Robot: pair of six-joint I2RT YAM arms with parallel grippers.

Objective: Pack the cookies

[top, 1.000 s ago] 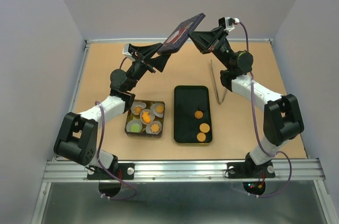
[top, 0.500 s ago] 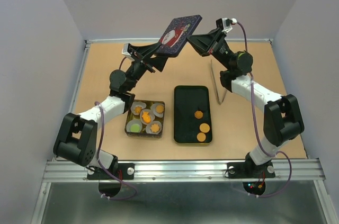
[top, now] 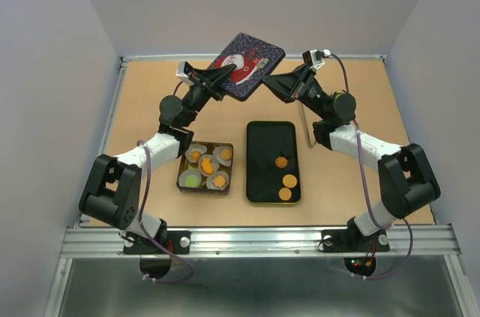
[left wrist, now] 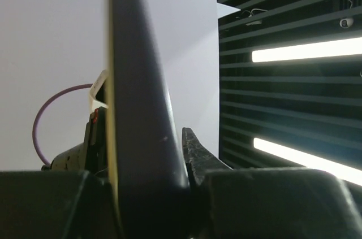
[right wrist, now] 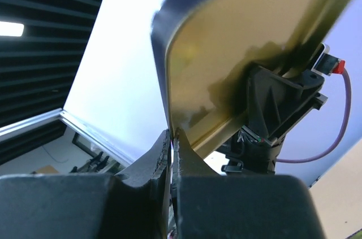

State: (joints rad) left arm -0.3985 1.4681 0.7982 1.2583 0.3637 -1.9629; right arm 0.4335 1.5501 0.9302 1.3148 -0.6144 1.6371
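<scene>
Both pincers were up in the air over the far part of the table (top: pixel 142 107), sharing one dark blue lid (top: pixel 247 62) w/ a red-and-white picture on its top face, held tilted. L gripper (top: pixel 227 75) sat at the lid's left rim. In the L wrist view the lid ran edge-on straight up btwn its fingers, one finger (left wrist: pixel 192 151) pressed against the rim and the other hidden behind the lid, so it read as closed narrow on the lid. R gripper (top: pixel 265 82) sat at the lid's near-right corner. In the R wrist view its tips met on the thin rim w/ the gold inside of the lid rising above them, i.e. a tight pinch on the lid. The two pincers were near each other but apart, lid spanning btwn and above them. The cookies (top: pixel 208 168) lay well below both pincers, on the arm-base side. Approx. five of them, four orange and one green, sat in white paper cups (top: pixel 218 157) inside a small dark tin (top: pixel 204 191), below the L gripper and slightly to its left. Three more orange ones lay loose in the near half of a black tray (top: pixel 270 137), below the gap btwn the pincers and closer to the R one. A thin V-shaped metal piece (top: pixel 306 116) lay on the table under the R arm, just right of the tray and not touching it.
</scene>
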